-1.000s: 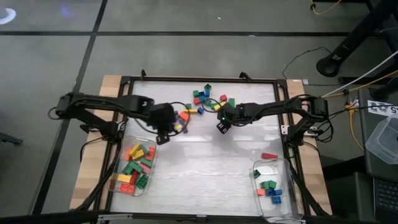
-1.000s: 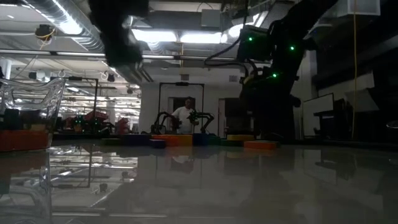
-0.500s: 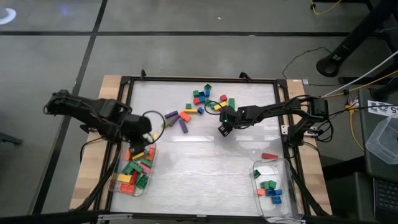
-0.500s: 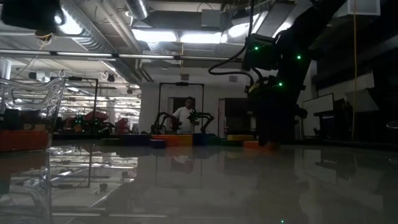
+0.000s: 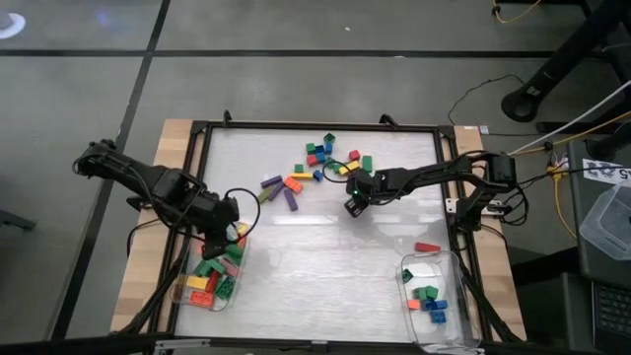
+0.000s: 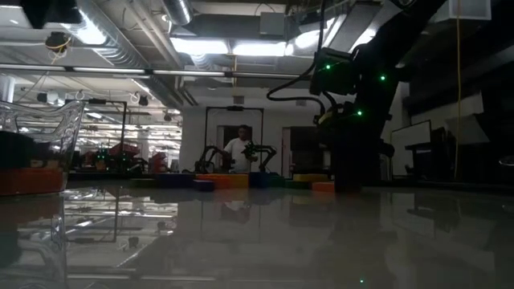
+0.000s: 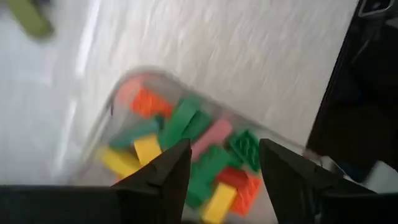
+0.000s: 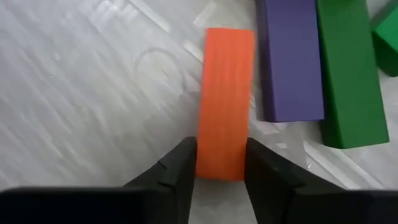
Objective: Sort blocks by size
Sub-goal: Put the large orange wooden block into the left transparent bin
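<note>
Loose blocks (image 5: 330, 158) lie in a heap at the table's far middle, with a few more (image 5: 281, 185) to its left. My right gripper (image 5: 353, 204) stands low by the heap, shut on an orange block (image 8: 225, 93) that lies flat on the table; the low view shows that block (image 6: 324, 186) beside the fingers. A purple block (image 8: 290, 59) and a green block (image 8: 348, 68) lie right next to it. My left gripper (image 7: 224, 155) hangs open and holds nothing above the left clear tub (image 5: 187, 268), which is filled with long blocks (image 7: 186, 143). My right gripper has the orange block between its two fingers, one on each long side (image 8: 202, 140), near one end of the block. The fingers come from above, pointing down, and lie across the block. The block rests flat on the table.
A second clear tub (image 5: 406, 264) with a few small blocks stands at the near right. A single red block (image 5: 427, 247) lies just beyond it. The table is bounded by a black frame (image 5: 315, 125). In the room behind, a person (image 6: 238, 151) shows far off.
My left gripper has gone from the loose blocks at mid-table toward the left and near edges and now hangs over the left tub. My right gripper has come down onto the table at the orange block.
</note>
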Available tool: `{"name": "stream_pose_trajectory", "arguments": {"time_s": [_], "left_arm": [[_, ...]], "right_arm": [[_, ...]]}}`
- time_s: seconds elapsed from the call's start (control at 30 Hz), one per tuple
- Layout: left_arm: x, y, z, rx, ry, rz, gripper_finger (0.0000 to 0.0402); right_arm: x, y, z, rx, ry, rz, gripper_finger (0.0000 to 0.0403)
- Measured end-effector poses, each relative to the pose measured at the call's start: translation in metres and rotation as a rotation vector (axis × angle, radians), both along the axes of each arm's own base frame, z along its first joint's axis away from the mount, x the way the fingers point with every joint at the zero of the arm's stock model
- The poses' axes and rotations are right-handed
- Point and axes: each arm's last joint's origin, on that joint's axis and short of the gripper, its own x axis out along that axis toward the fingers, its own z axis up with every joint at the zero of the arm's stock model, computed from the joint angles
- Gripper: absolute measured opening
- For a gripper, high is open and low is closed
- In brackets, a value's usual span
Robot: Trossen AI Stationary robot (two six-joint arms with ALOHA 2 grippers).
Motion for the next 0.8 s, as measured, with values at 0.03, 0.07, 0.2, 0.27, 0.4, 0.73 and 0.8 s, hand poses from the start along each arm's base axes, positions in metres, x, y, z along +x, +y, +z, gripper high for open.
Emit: {"name": "stream_pose_trajectory", "arguments": {"time_s": [0.03, 0.07, 0.2, 0.27, 0.4, 0.73, 0.8], "left_arm": [[0.002, 0.000, 0.001, 0.019, -0.029, -0.015, 0.0176], [0.004, 0.000, 0.001, 0.039, -0.059, -0.031, 0.0175], [0.013, 0.000, 0.004, 0.152, -0.184, -0.067, 0.0173], [0.019, 0.001, 0.005, 0.217, -0.241, -0.061, 0.0173], [0.029, 0.001, 0.005, 0.351, -0.309, -0.080, 0.0173], [0.063, -0.010, -0.018, 0.587, -0.279, -0.363, 0.0169], [0.072, -0.013, -0.023, 0.632, -0.285, -0.391, 0.0169]], "right_arm": [[0.000, 0.000, -0.003, 0.003, 0.007, 0.001, 0.0116], [0.001, 0.000, -0.004, 0.003, 0.009, 0.001, 0.0108], [0.003, 0.000, -0.002, 0.011, -0.007, 0.006, 0.0097], [0.006, 0.000, 0.003, 0.029, -0.031, 0.014, 0.0097], [0.023, 0.001, 0.014, 0.108, -0.138, 0.117, 0.0100], [0.065, 0.009, 0.056, 0.344, -0.732, 0.491, 0.0099], [0.067, 0.010, 0.061, 0.367, -0.788, 0.516, 0.0100]]}}
